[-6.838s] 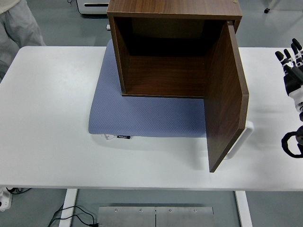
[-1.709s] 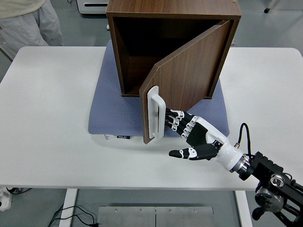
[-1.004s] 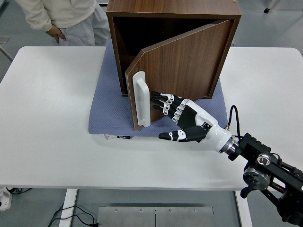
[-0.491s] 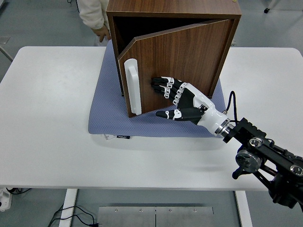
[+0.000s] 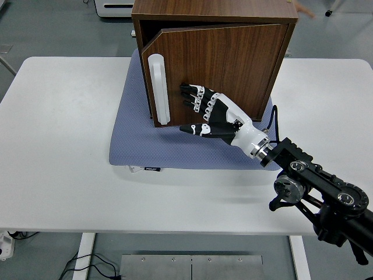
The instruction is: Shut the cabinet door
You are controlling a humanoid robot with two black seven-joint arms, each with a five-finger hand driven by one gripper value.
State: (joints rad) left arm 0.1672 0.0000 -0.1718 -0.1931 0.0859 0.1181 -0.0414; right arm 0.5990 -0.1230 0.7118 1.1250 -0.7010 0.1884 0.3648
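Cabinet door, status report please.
Right hand open, fingers flat against door beside the white handle. Door nearly shut, thin gap showing at top left. Left hand not in view. Nothing blocking the door's path.

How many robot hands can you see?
1: the right hand, fingers spread flat against the cabinet door beside its white handle. The left one is out of view.

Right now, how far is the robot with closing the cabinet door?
Nearly finished. Done: the door has swung most of the way across the cabinet front. In hand: the right robot hand lies flat on the door panel, fingers spread beside the white handle, pushing rather than gripping. Left: a thin dark gap shows along the door's top and handle side, so one last push should shut it.
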